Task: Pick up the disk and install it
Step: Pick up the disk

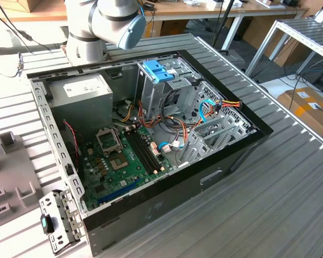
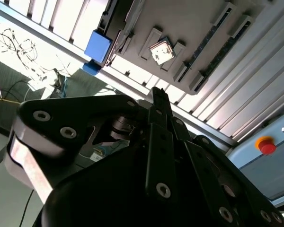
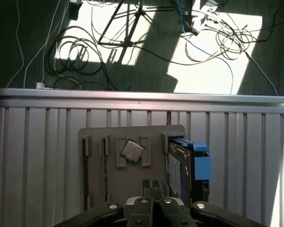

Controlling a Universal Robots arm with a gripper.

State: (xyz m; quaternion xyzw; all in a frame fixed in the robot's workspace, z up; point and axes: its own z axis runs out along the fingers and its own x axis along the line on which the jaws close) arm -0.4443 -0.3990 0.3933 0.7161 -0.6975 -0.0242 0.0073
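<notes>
The disk (image 3: 176,166), a silver drive with a blue side rail (image 3: 201,165), stands on edge in a slot at one side of the grey fixture plate (image 3: 99,189). In the second wrist view its blue rail (image 2: 98,45) juts from the same plate (image 2: 199,33). My gripper (image 3: 153,184) hovers above the plate, a short way to the side of the disk and not touching it. Its two black fingers are pressed together with nothing between them. In the second wrist view the gripper (image 2: 159,94) looks the same.
A square processor chip (image 3: 132,151) lies in a holder on the plate beside the disk. The open computer case (image 1: 151,134) sits on the ribbed aluminium table, with a drive cage under a light-blue bracket (image 1: 159,70) and a grey power supply (image 1: 81,91). Cables lie on the floor (image 3: 85,52).
</notes>
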